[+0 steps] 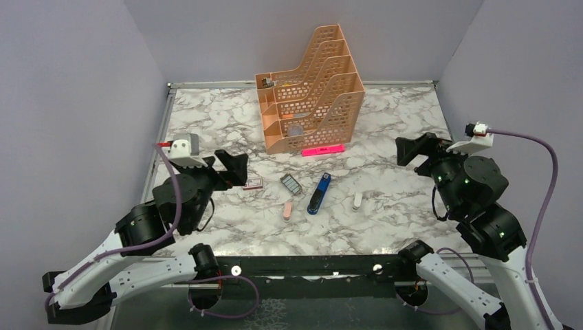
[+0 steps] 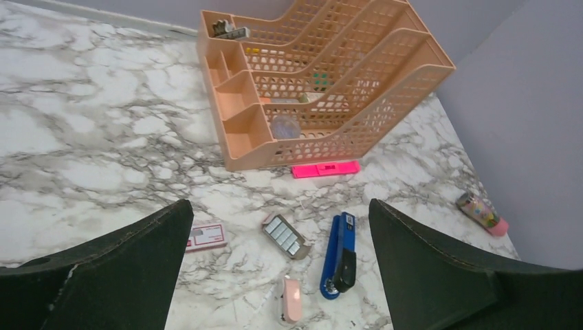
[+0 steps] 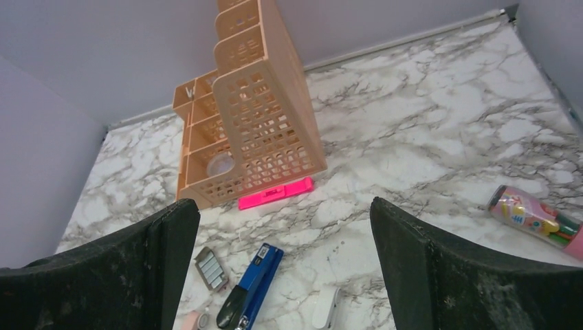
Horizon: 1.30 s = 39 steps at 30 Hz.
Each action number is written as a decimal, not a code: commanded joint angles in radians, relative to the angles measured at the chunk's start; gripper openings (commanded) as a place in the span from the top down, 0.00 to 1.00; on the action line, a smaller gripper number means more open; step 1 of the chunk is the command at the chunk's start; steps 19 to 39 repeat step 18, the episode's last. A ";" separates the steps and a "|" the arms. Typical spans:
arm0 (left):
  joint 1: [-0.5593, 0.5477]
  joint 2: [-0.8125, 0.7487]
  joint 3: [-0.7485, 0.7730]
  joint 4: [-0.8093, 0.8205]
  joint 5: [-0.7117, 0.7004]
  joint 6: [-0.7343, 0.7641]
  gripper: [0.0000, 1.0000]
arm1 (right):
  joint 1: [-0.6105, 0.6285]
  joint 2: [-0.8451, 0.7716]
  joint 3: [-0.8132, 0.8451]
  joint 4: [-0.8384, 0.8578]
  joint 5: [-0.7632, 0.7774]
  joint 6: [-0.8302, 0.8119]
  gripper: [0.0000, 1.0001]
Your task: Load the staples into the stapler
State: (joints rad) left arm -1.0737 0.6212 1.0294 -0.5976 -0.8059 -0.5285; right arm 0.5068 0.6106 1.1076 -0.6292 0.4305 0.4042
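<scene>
Left hand [image 1: 235, 168] spread, empty; right hand [image 1: 407, 151] likewise. Stapler [image 1: 319, 193] lies shut on tabletop [image 1: 385, 117]. Risk: staples [image 1: 291, 183] tray small, loose; clumsy pinch likely scatters strips, stapler skids.

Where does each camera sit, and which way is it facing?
Top external: above and behind the bases, looking down the table at the organizer; left arm and right arm show.
Left wrist: raised at left, looking down-forward at the stapler; open jaws show.
Right wrist: raised at right, facing forward-left; open jaws show.
Shared: stapler, organizer.
</scene>
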 commanded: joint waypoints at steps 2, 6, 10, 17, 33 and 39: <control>-0.001 -0.076 0.057 -0.170 -0.129 0.064 0.01 | 0.003 -0.012 0.059 0.032 0.074 -0.073 0.00; -0.001 -0.111 0.069 -0.180 -0.141 0.086 0.01 | 0.003 -0.031 0.080 0.051 0.068 -0.095 0.00; -0.001 -0.127 0.079 -0.182 -0.152 0.096 0.01 | 0.002 -0.040 0.087 0.055 0.074 -0.109 0.00; -0.001 -0.117 0.074 -0.180 -0.161 0.098 0.01 | 0.003 -0.039 0.071 0.055 0.092 -0.115 0.00; -0.001 -0.116 0.072 -0.180 -0.163 0.096 0.01 | 0.003 -0.036 0.069 0.053 0.092 -0.116 0.00; -0.001 -0.116 0.072 -0.180 -0.163 0.096 0.01 | 0.003 -0.036 0.069 0.053 0.092 -0.116 0.00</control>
